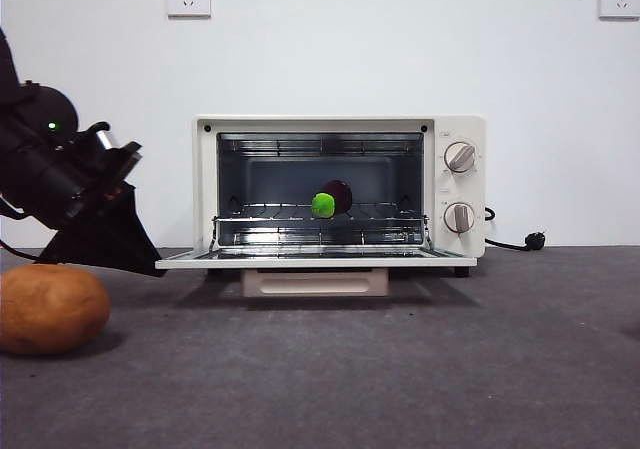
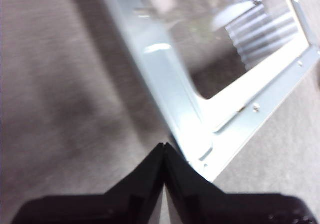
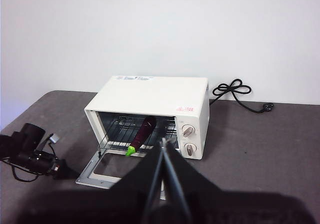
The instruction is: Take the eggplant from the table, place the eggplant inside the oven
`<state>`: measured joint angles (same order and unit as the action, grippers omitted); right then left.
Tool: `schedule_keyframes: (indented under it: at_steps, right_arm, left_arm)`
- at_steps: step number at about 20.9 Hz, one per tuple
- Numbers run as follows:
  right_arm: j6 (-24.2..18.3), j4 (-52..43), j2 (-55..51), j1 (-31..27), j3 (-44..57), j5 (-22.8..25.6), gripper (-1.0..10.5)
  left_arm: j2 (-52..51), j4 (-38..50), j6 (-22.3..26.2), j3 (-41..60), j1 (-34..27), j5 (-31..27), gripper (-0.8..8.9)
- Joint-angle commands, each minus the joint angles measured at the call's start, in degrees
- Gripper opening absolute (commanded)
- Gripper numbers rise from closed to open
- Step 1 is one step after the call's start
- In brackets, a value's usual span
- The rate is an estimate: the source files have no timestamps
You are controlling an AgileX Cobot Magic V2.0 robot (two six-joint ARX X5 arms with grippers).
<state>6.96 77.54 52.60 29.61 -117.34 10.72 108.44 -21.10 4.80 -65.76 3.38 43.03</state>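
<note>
The long dark purple toy eggplant (image 1: pixel 333 198) lies on the cream-white oven's (image 1: pixel 452 125) rack, likely light and stiff; left gripper (image 2: pixel 164 146) pinched together at the door corner, empty

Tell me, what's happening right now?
Left gripper shut, at open door's corner. Right gripper shut, waiting high. Eggplant on oven rack. Nothing in the way.

The oven (image 1: pixel 340 194) was cream-white with a dark inside and two beige knobs. The eggplant (image 1: pixel 330 200) was dark purple (its cap bright green). The potato (image 1: pixel 50 309) was orange-brown. The desk (image 1: pixel 420 369) was dark grey, slightly speckled.
</note>
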Motion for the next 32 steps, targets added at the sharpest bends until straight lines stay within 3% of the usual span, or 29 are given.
schedule_keyframes:
  at_steps: [1,13,23,32]
  right_arm:
    - [1.0,1.4,-0.1,0.1,0.0,-0.3,-0.1]
    - [2.1,1.4,-0.1,0.0,0.0,-2.4,-0.1]
    - [2.0,1.4,-0.1,0.1,0.3,-2.4,-0.1]
    - [2.0,1.4,-0.1,0.1,0.3,-2.4,-0.1]
  left_arm:
    - [0.4,0.7,-0.3,0.6,1.2,0.4,-0.06]
    - [0.4,1.6,-0.4,0.6,1.9,2.1,-0.06]
    - [0.4,5.7,-6.7,0.5,-0.6,11.4,-0.06]
    - [-0.9,9.9,-10.0,0.5,-0.8,12.8,-0.06]
